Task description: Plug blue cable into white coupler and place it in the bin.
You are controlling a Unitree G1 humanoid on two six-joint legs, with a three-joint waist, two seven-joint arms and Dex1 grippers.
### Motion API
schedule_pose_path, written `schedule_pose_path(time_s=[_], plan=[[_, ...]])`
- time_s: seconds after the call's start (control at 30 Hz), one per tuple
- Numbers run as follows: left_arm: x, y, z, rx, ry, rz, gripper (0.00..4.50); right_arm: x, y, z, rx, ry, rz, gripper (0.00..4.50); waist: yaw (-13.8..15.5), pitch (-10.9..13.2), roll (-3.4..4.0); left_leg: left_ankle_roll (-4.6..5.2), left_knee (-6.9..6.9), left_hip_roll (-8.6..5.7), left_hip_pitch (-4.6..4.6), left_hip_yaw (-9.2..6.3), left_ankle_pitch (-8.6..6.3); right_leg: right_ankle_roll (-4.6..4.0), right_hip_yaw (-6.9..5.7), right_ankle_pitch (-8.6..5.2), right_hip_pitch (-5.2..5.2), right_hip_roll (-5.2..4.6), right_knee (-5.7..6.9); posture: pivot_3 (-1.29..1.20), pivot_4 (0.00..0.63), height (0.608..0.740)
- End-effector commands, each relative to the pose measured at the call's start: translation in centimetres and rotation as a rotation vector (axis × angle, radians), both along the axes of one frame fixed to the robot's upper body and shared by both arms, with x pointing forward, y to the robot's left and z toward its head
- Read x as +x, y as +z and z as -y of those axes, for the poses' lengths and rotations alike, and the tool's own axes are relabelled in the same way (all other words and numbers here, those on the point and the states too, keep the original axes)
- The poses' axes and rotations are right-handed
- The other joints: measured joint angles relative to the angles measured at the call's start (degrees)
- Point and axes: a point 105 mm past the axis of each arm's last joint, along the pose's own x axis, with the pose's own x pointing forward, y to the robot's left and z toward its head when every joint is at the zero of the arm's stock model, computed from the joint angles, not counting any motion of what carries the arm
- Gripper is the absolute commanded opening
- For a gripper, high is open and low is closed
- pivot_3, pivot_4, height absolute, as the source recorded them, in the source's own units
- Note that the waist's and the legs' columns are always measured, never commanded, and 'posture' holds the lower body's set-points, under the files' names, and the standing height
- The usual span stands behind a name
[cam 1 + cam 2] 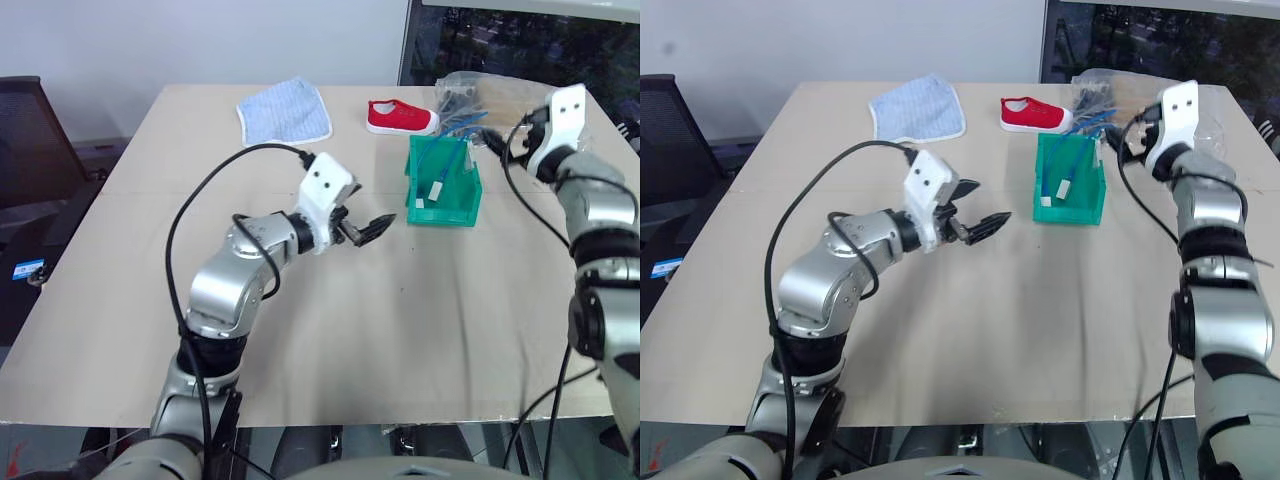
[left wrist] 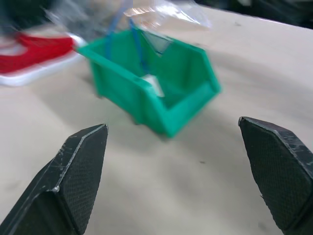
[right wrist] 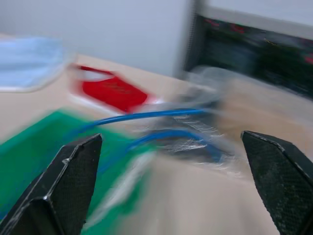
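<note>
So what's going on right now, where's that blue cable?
Both grippers, left and right, open and empty. Blue cable with white coupler lies in the green bin. Nothing in the way.

One bin (image 1: 462, 205) stands on the surface (image 1: 330, 340), with one blue cable (image 1: 437, 165) and one white coupler (image 1: 438, 190) inside. Beyond it lie one red shoe (image 1: 400, 117), one blue cloth (image 1: 285, 110) and one clear bag (image 1: 470, 100) of bundled cables. Two end effectors: left (image 1: 378, 226), right (image 1: 497, 138).
</note>
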Motion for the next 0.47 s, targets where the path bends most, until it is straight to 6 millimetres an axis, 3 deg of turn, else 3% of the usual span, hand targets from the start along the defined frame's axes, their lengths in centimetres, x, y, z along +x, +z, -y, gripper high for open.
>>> schedule_pose_path(time_s=[0.03, 0.2, 0.27, 0.47], plan=[[-1.3, 0.0, -2.9, -0.003, 0.097, 0.083, 4.40, -4.4, 1.8, -0.8, 0.008, 0.147, 0.073, 4.48, -0.04, 0.03, 0.04, -0.02, -0.05, 0.02, 0.02, 0.02, 0.01, 0.00, 0.00, 0.00, -0.02, 0.00, 0.00, 0.00, 0.150, 0.740], [-5.4, -5.4, -6.0, 0.039, 0.123, -0.042, 4.40, -11.4, -6.2, -0.4, -0.082, 0.307, -0.180, 4.48, 0.40, 0.01, 0.03, -0.03, -0.06, -0.03, 0.08, -0.04, 0.00, -0.03, -0.08, -0.02, 0.09, -0.34, -0.06, 0.00, 0.150, 0.740], [-6.5, -7.1, -6.5, 0.046, 0.116, -0.083, 4.40, -13.4, -8.5, -0.3, -0.116, 0.343, -0.258, 4.48, 0.34, 0.03, 0.03, 0.04, -0.06, -0.08, 0.07, -0.04, -0.04, -0.05, -0.07, -0.03, 0.08, -0.43, -0.06, 0.00, 0.150, 0.740], [-7.9, -9.1, -6.7, 0.034, 0.095, -0.139, 4.40, -15.1, -10.8, 0.7, -0.108, 0.275, -0.291, 4.48, 0.12, 0.01, 0.04, 0.29, 0.09, -0.07, 0.29, 0.01, -0.17, -0.51, 0.09, 0.01, 0.11, -0.42, -0.04, 0.00, 0.150, 0.740]])
